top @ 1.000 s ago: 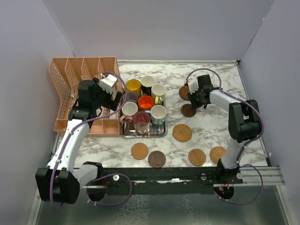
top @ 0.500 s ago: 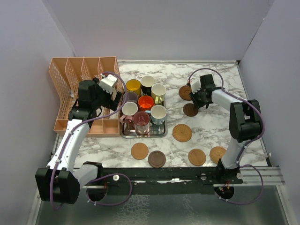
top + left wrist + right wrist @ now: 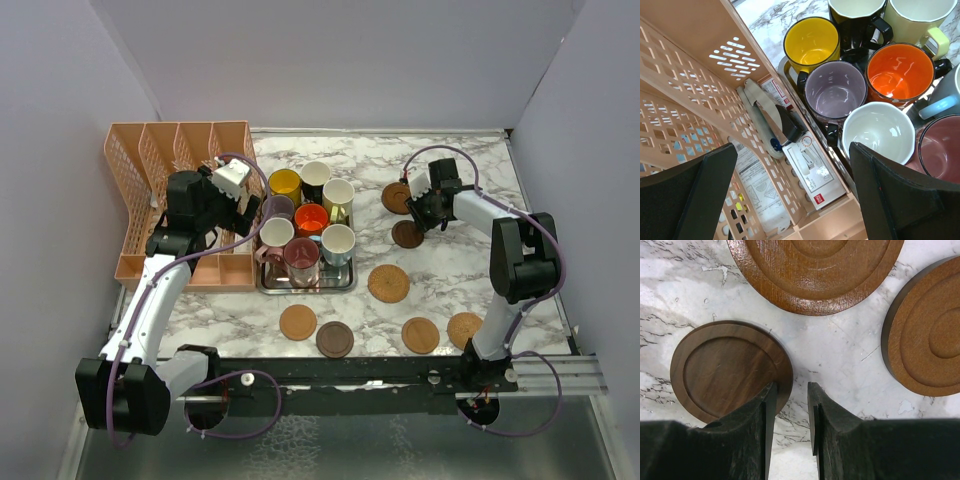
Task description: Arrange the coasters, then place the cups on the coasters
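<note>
Several coasters lie on the marble table point(image 3: 450, 270): a dark one point(image 3: 406, 233), a brown one point(image 3: 394, 198) behind it, a wide tan one point(image 3: 388, 283), and more near the front point(image 3: 298, 322) point(image 3: 334, 339) point(image 3: 420, 335) point(image 3: 464, 329). My right gripper point(image 3: 421, 214) point(image 3: 791, 390) hangs low over the dark coaster point(image 3: 725, 367). Its jaws are a narrow gap apart with the coaster's edge and marble between them, the left finger over the coaster's rim. Cups crowd the steel tray point(image 3: 340, 281), among them yellow point(image 3: 811, 42), purple point(image 3: 835, 90) and orange point(image 3: 897, 72). My left gripper point(image 3: 243, 205) point(image 3: 792, 147) is wide open above the tray's left edge, holding nothing.
A peach plastic desk organizer point(image 3: 165, 160) stands at the back left against the tray, with a stapler pack point(image 3: 812, 170) in its slot. Two ringed wooden coasters point(image 3: 815, 270) point(image 3: 930, 335) lie close ahead of the right fingers. Purple walls enclose the table.
My right gripper has shifted slightly right and toward the back, and the dark coaster has crept a little the same way. The left arm has not moved.
</note>
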Available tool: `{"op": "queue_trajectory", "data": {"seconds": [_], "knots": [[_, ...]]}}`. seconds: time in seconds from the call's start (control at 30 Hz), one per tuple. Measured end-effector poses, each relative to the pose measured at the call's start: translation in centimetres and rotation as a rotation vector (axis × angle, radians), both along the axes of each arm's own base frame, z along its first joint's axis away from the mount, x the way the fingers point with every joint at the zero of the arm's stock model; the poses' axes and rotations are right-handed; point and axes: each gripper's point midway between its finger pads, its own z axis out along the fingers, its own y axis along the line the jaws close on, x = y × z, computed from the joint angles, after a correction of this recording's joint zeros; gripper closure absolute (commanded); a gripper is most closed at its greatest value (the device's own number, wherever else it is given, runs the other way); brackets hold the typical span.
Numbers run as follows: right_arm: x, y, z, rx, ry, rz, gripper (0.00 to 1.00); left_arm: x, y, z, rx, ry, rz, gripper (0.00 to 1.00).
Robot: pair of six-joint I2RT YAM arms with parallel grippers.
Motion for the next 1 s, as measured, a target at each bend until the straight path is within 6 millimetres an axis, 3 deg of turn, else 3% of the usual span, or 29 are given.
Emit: {"op": "queue_trajectory", "data": {"seconds": [0.37, 0.7, 0.83, 1.0], "knots": [[-0.2, 0.5, -0.1, 0.030, 0.011, 0.015, 0.67, 0.0, 0.0, 0.0, 0.000, 0.000, 0.000, 0.01], [-0.8, 0.6, 0.3, 0.046, 0.047, -0.001, 0.56, 0.0, 0.0, 0.0, 0.003, -0.001, -0.001, 0.01], [-1.2, 1.4, 1.7, 0.093, 0.044, 0.011, 0.53, 0.0, 0.0, 0.0, 0.004, -0.002, -0.002, 0.01], [-1.8, 3.1, 6.4, 0.188, -0.040, 0.073, 0.49, 0.0, 0.0, 0.0, 0.004, -0.002, -0.002, 0.01]]}}
